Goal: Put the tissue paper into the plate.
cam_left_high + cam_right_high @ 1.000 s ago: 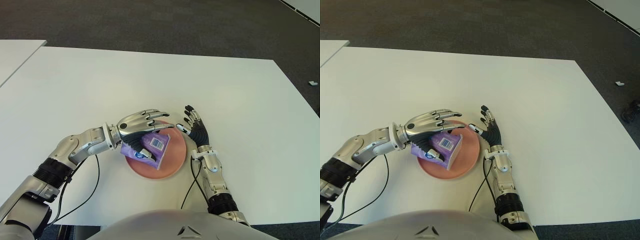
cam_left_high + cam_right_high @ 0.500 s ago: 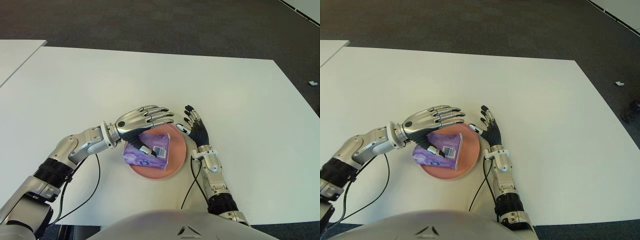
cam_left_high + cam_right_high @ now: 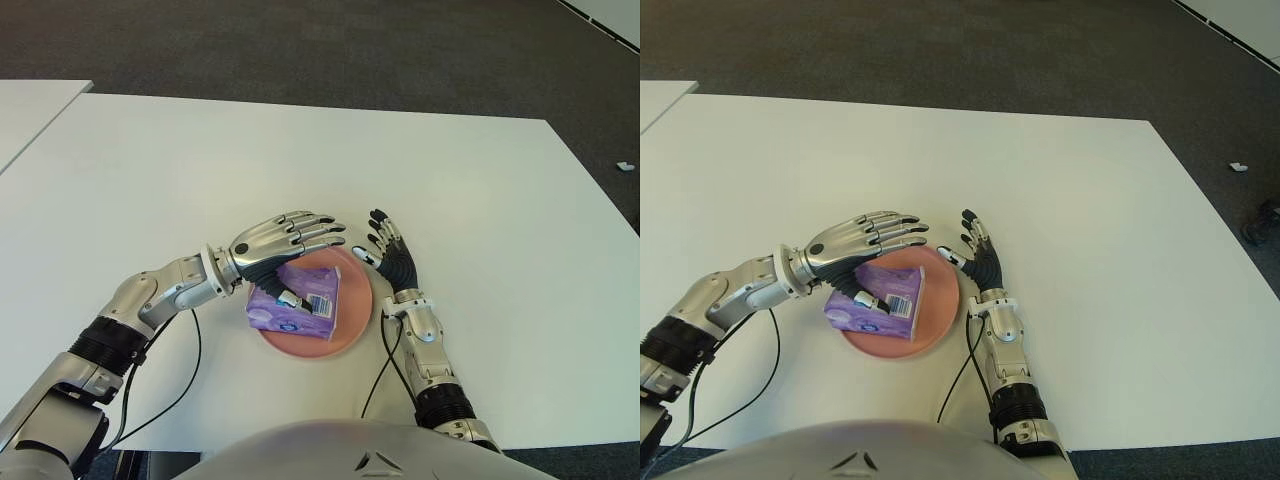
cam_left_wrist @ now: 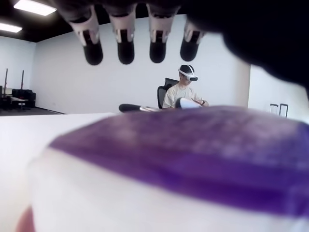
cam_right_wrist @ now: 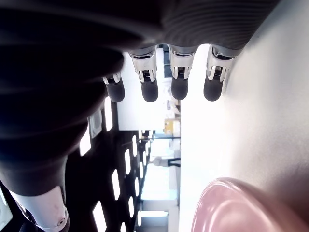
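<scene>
A second earlier the purple tissue pack [image 3: 296, 299] was held tilted under the left hand [image 3: 283, 244]; now it is seen lying flat on the pink plate [image 3: 353, 312], below the centre of the frame, with its left end overhanging the plate's rim. The left hand is held over the pack with its fingers extended and spread, only the thumb appearing to touch the pack's top, so the pack is judged to be released and the placing essentially done. The right hand [image 3: 390, 256] is shown just beside the plate's right rim, fingers open and gripping nothing. The white tabletop [image 3: 300, 150] is bare above and to both sides of the plate, so ample room for lifting the left hand away is offered; the near edge lies close below the plate.
</scene>
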Tool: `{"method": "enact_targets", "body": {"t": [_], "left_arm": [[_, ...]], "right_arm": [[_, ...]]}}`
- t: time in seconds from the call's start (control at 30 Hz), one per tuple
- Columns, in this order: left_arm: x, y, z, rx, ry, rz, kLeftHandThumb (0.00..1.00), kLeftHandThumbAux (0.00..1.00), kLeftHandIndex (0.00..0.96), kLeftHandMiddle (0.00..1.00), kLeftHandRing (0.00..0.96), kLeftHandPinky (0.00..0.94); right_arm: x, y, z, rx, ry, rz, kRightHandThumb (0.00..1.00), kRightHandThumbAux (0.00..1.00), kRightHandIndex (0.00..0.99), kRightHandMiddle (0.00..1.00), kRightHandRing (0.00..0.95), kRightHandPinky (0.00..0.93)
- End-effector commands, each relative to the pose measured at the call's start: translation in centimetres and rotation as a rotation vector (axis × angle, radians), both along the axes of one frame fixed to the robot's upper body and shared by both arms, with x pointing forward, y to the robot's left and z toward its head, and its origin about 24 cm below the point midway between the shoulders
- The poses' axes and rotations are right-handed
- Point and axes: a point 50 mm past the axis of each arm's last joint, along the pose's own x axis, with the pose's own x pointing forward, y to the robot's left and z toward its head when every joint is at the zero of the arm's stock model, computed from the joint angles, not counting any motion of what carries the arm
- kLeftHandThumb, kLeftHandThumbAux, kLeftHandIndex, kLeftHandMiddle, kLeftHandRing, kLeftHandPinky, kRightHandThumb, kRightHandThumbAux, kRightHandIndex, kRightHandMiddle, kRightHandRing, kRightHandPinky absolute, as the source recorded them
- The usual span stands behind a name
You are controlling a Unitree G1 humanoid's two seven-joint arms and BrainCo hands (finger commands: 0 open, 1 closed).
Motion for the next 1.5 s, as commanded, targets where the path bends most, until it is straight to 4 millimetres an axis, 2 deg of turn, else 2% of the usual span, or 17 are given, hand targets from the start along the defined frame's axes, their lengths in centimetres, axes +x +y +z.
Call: {"method": "enact_targets", "body": {"t": [0.03,0.27,0.47,0.67,0.83,0.93,1.07,1.2,1.4,1.5], "left_arm": [[0.1,0.1,-0.4,0.004,0.014,0.013,0.178,0.275,0.0,0.0,0.0,0.0],[0.4,0.3,-0.2,-0.005,0.011,0.024,0.177,0.277,0.0,0.0,0.0,0.0],[1.4,0.8,1.2,-0.021,-0.015,0.053,0.185,0.271,0.0,0.0,0.0,0.0],[1.8,1.4,2.8,-0.124,-0.043,0.102,0.224,0.249,0.0,0.0,0.0,0.0],[2.1,1.7,3.4,-0.284,-0.006,0.127,0.196,0.28,0.0,0.0,0.0,0.0],[2.5,2.3,3.7,-0.365,0.031,0.121,0.135,0.325,0.0,0.0,0.0,0.0],[2.8,3.0,4.1,-0.46,0.086,0.084,0.106,0.359,0.0,0.0,0.0,0.0],[3.8,4.4,5.6,-0.576,0.155,0.08,0.105,0.392,0.0,0.0,0.0,0.0],[3.9,4.7,5.8,-0.746,0.271,0.06,0.087,0.378,0.0,0.0,0.0,0.0],[3.8,5.0,6.6,-0.87,0.26,0.116,0.075,0.346,0.0,0.0,0.0,0.0]], "right_arm": [[-2.4,-0.7,-3.9,-0.017,0.213,-0.024,0.035,0.707,0.013,0.028,0.027,0.055],[-2.4,-0.6,-3.8,-0.017,0.21,-0.024,0.038,0.698,0.011,0.026,0.023,0.047],[-2.5,-0.6,-3.8,-0.015,0.215,-0.017,0.033,0.693,0.007,0.026,0.017,0.015],[-2.4,-0.4,-3.8,-0.006,0.231,-0.017,0.027,0.693,0.0,0.022,0.009,0.005],[-2.4,-0.4,-3.8,-0.002,0.235,-0.019,0.025,0.694,0.0,0.018,0.005,0.001],[-2.4,-0.4,-3.7,0.003,0.237,-0.02,0.027,0.696,0.0,0.017,0.003,0.001],[-2.4,-0.4,-3.7,0.009,0.238,-0.023,0.03,0.701,0.0,0.019,0.005,0.006],[-2.4,-0.3,-3.7,0.011,0.235,-0.026,0.034,0.703,0.0,0.021,0.009,0.015],[-2.4,-0.3,-3.7,0.011,0.237,-0.026,0.037,0.705,0.0,0.022,0.011,0.015],[-2.4,-0.3,-3.6,0.009,0.238,-0.027,0.036,0.704,0.0,0.022,0.011,0.009]]}}
